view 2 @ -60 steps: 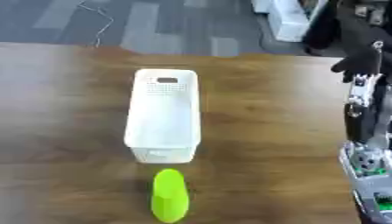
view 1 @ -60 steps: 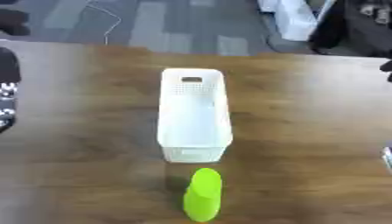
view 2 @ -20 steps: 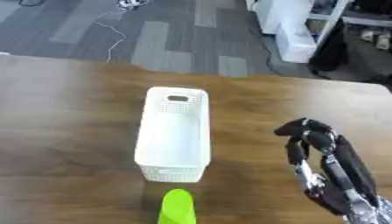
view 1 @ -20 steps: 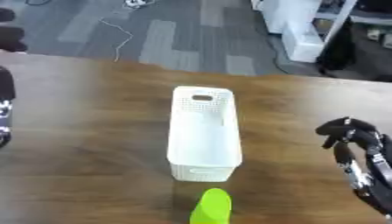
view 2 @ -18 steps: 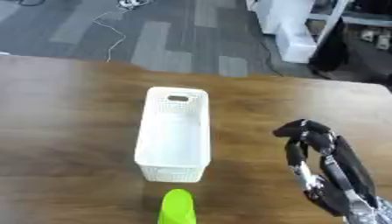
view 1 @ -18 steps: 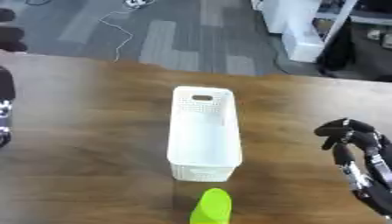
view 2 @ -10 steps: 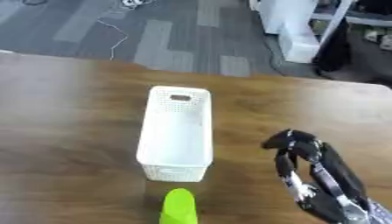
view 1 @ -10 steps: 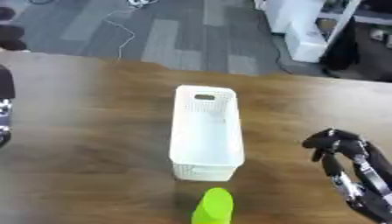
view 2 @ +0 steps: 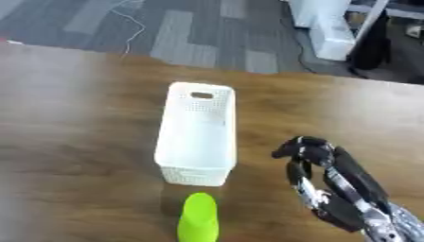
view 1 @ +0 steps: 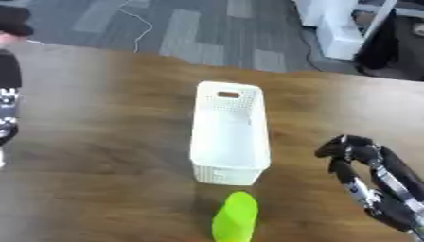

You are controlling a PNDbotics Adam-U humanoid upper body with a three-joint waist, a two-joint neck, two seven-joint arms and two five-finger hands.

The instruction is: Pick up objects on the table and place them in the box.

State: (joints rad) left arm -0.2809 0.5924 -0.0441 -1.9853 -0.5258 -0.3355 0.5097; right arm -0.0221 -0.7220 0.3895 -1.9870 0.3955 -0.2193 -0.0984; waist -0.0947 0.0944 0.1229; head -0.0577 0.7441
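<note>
Bright lime-green rounded plastic object (view 1: 234, 218) lies on the brown wood-grain table (view 1: 99, 142), near the front edge, just in front of the short near end of the box and apart from it; long white perforated plastic box (view 1: 229, 132) sits mid-table, lengthwise away from the robot, handle slot at its far end, nothing visible inside; right hand (view 2: 319, 166), black with silver joints, hovers over the table to the right of the box, fingers curled downward and holding nothing, clear of both box and green object; left hand (view 1: 6, 113) shows only partly at the left edge, black; cannot tell how its fingers stand; grey carpet floor (view 1: 165, 28) beyond the far table edge.
</note>
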